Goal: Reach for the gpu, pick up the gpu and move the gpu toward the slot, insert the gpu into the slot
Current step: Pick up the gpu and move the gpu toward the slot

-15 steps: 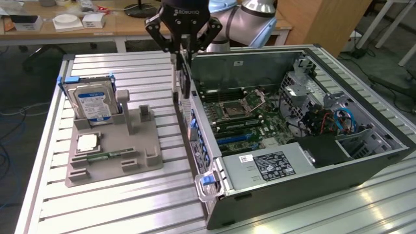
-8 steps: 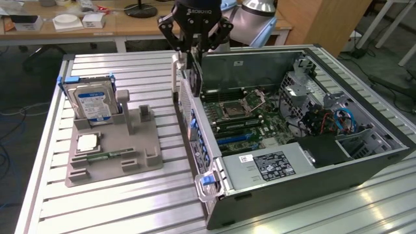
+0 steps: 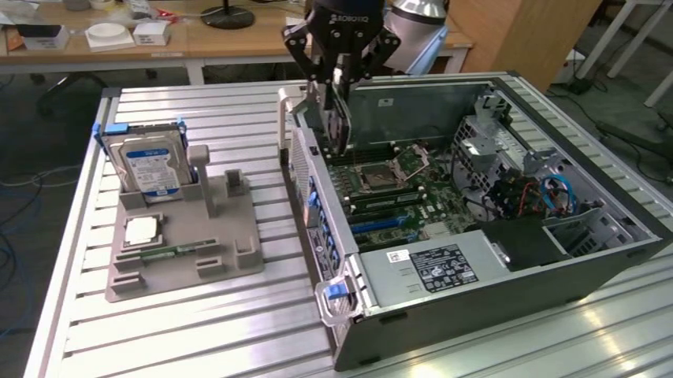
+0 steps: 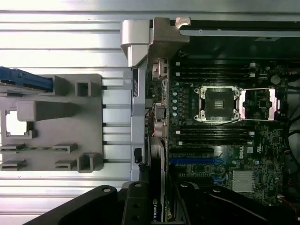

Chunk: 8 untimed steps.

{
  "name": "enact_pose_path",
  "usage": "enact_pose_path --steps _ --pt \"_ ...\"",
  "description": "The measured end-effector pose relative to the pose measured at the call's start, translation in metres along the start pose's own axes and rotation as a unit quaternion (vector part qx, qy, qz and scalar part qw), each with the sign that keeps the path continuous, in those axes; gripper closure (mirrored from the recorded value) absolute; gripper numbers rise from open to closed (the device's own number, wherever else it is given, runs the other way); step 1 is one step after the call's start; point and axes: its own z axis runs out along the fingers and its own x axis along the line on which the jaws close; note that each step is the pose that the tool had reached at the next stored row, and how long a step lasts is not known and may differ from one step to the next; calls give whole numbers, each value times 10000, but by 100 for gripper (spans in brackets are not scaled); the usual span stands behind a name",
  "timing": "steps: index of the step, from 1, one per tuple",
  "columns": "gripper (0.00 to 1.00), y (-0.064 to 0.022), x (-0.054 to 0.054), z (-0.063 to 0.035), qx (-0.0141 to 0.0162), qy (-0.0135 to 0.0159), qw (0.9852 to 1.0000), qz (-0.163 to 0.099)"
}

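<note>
Over the case (image 3: pixel 505 307): we see the gripper (image 3: pixel 334 94) hanging above the motherboard (image 3: pixel 421 197).
Jaws: clamped on the gpu (image 3: pixel 336 130), as we read it.
Gpu: upright on edge, just inside the case wall at the exterior view's left; contact with the board we cannot tell.
Fixture (image 3: pixel 200 236): grey, beside the case; hard drive (image 3: pixel 147 165) stands in it.
</note>
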Motion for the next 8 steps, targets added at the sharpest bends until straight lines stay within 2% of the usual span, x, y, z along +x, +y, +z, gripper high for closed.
enact_pose_path --steps 8 --pt "74 5 -272 -4 1 -2 10000 -1"
